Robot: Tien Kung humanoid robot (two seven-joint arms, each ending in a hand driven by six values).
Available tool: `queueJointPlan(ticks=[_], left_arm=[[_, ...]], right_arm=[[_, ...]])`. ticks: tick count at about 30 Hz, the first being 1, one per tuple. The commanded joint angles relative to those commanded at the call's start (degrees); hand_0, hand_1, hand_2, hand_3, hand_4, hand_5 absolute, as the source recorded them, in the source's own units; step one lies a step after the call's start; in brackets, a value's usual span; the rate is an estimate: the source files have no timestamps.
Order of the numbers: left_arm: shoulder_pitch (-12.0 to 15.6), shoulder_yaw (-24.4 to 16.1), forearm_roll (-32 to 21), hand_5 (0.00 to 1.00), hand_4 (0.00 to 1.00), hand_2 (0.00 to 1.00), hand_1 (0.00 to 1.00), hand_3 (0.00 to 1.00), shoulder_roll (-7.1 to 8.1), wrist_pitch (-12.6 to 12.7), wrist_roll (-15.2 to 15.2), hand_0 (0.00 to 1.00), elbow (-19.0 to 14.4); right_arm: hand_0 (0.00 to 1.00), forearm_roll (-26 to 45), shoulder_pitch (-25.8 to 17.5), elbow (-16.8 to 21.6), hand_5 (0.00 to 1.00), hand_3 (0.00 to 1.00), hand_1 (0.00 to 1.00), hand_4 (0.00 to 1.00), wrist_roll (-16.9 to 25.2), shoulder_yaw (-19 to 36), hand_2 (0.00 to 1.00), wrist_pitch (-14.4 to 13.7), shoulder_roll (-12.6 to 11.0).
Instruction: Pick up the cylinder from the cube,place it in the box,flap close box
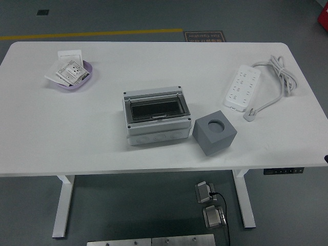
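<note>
Seemingly sunk in the round socket atop one grey cube (214,134) at centre right, just beside one flap-lidded box (155,117): one cylinder (216,124), best pinched from straight above and lifted vertically; at the lower right edge, a dark sliver, perhaps the right hand (326,158), grip impossible to tell.

On your white bench (102,138) the grey enclosure box (156,119) sits with its clear flap down, and the grey cube (214,132) stands just beside it, its round hole showing on top. A white power strip (242,87) with its coiled cord lies farther back. A purple dish (75,77) of packets sits well apart. Only a dark sliver of your right hand (326,158) shows at the frame edge, near the cube's side of the bench.
</note>
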Motion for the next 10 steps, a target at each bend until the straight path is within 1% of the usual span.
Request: queueJointPlan(ticks=[5,10], left_arm=[[0.23,0.18,-0.08,0.565,0.775,0.625,0.711,0.721,-0.38,-0.22,0.08,0.709,0.00],[0.22,0.24,-0.07,0.565,0.775,0.625,0.711,0.721,-0.39,-0.30,0.13,0.710,0.00]], right_arm=[[0.689,0.06,1.49,-0.90,0.445,0.637,0.606,0.809,-0.10,-1.54,0.635,0.14,-0.20],[0.688,0.87,3.25,-1.48,0.441,0.638,0.606,0.807,-0.02,-3.66,0.637,0.36,-0.56]])
